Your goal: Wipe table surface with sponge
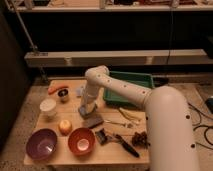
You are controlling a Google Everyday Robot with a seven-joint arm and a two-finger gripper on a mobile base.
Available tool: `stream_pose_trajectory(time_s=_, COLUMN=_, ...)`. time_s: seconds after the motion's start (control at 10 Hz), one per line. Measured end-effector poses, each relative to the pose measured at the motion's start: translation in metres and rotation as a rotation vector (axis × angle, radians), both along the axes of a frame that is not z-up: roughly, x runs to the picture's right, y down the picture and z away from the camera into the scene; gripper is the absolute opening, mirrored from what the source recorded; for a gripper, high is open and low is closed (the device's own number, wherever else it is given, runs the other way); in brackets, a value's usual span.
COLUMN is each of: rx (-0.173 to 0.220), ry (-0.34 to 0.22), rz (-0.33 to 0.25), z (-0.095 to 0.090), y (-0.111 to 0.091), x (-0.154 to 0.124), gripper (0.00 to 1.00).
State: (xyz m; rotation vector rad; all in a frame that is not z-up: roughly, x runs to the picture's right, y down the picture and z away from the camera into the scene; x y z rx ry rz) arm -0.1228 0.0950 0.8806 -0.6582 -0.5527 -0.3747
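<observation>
The fingers, pressed together, point down over the light-brown plank counter (55,155). The gripper (86,103) hangs there from the white arm (125,90), with a dark grey block (93,120) just in front and a green tray (131,83) behind.

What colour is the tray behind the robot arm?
Green tray, seen in the camera view; the gripper is above the table.
</observation>
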Motion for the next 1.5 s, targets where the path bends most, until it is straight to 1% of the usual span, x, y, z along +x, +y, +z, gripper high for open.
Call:
stream_pose_trajectory(time_s=0.1, rx=-0.001, ry=0.003, rz=-0.006, z=0.002, y=0.001, x=0.0, gripper=0.0)
stream_pose_trajectory(time_s=0.4, rx=-0.021, ry=0.017, rz=-0.036, z=0.004, y=0.009, x=0.001, gripper=0.0)
stream_pose_trajectory(time_s=0.7, rx=-0.03, ry=0.052, rz=-0.04, z=0.009, y=0.012, x=0.013, gripper=0.0)
stream_pose_trajectory(time_s=1.0, rx=-0.025, ry=0.086, rz=-0.027, z=0.02, y=0.002, x=0.027, gripper=0.0)
stream_pose_trajectory(time_s=1.2, rx=-0.021, ry=0.101, rz=-0.024, z=0.038, y=-0.012, x=0.029, gripper=0.0)
stream_pose_trajectory(time_s=1.4, rx=-0.016, ry=0.095, rz=-0.013, z=0.047, y=-0.021, x=0.026, gripper=0.0)
stream_pose_trajectory(time_s=1.5, rx=-0.009, ry=0.086, rz=-0.009, z=0.048, y=-0.027, x=0.02, gripper=0.0)
